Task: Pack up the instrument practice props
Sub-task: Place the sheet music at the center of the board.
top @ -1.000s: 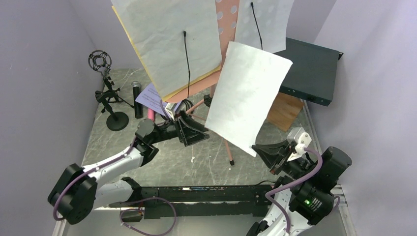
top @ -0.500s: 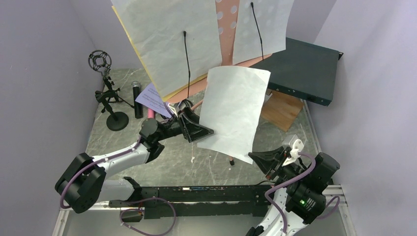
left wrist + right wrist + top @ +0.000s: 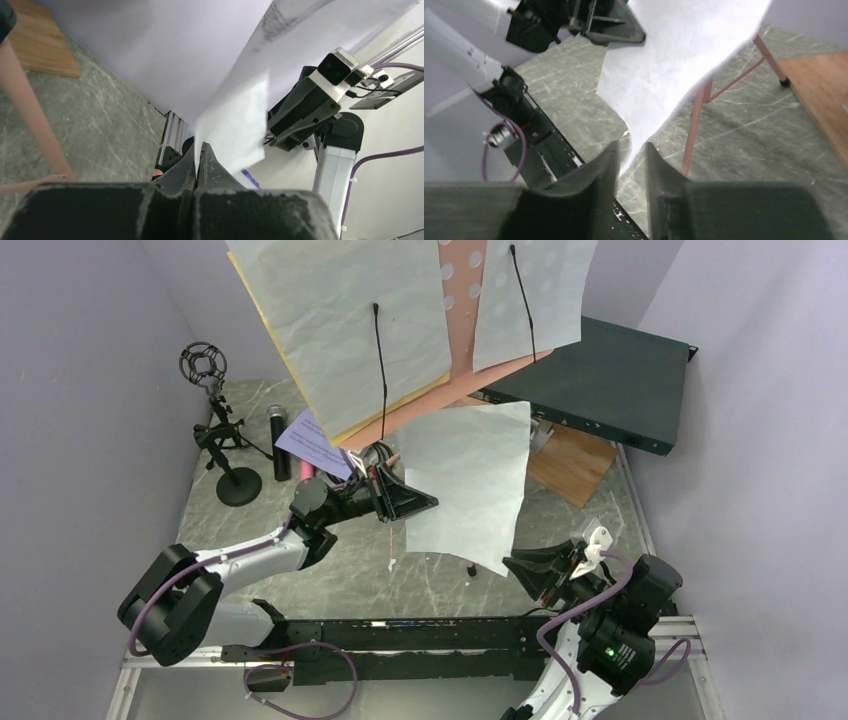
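**One sheet in the air, little packed yet**
Your left gripper [image 3: 200, 150] pinches the loose white sheet [image 3: 468, 475] just below the stand [image 3: 462, 285]. Your right gripper [image 3: 631, 152] has its jaws slightly apart around the lower corner. The stand, other pages [image 3: 340, 320] and microphones [image 3: 278, 440] remain to pack.

Plain lilac walls [image 3: 80, 390] close in your grey-green marbled tabletop [image 3: 350, 572] on three sides. A flat dark teal metal box [image 3: 620, 380] sits far right.

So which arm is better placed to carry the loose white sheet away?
Left. The left fingers are shut on the sheet, while the right fingers stand apart at its corner.
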Tool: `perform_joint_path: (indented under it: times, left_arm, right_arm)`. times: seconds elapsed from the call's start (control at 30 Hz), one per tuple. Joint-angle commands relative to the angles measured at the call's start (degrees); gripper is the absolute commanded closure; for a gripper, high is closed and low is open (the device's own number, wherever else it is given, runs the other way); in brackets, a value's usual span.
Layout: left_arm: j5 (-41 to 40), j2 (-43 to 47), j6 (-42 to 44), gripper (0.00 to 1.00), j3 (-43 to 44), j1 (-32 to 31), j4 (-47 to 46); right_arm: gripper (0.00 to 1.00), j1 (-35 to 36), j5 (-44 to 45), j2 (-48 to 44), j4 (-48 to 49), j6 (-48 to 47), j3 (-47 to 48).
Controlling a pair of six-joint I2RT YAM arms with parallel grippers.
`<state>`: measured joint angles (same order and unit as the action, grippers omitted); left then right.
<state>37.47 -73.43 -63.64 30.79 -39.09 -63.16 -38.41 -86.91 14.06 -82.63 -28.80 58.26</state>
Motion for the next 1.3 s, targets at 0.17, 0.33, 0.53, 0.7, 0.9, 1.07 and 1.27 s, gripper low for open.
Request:
perform_joint_path:
  times: [0.17, 0.33, 0.53, 0.7, 0.9, 1.07, 1.27]
  left_arm:
    - [-6.4, 16.0, 7.2, 1.00, -9.6, -0.2, 19.6]
    - [-16.4, 34.7, 13.0, 1.00, -12.5, -0.2, 46.4]
    - [-37.8, 53.6, 22.1, 1.00, -7.0, 0.0, 78.3]
    - [-52.0, 54.4, 28.0, 1.00, -0.2, -0.1, 89.5]
    - [-56.9, 41.7, 33.5, 1.00, 6.0, 0.0, 88.8]
    - [-59.6, 34.9, 39.0, 1.00, 11.9, 3.0, 89.3]
    - [-47.8, 30.5, 41.3, 1.00, 15.0, 16.9, 87.8]
  right_arm:
    - [0.24, 0.7, 5.7, 4.2, 20.9, 13.3, -5.4]
    - [0.09, 0.7, 6.7, 10.9, 17.5, 2.9, -3.2]
    - [0.03, 0.7, 6.5, 15.5, 22.5, -1.4, -5.6]
    - [0.02, 0.7, 5.8, 17.4, 31.9, 1.8, -8.0]
    - [0.00, 0.7, 4.0, 20.2, 38.2, 2.1, -11.6]
    - [0.00, 0.7, 2.5, 21.8, 37.4, -2.1, -13.4]
    - [0.00, 1.0, 1.6, 23.2, 33.1, -7.1, -12.3]
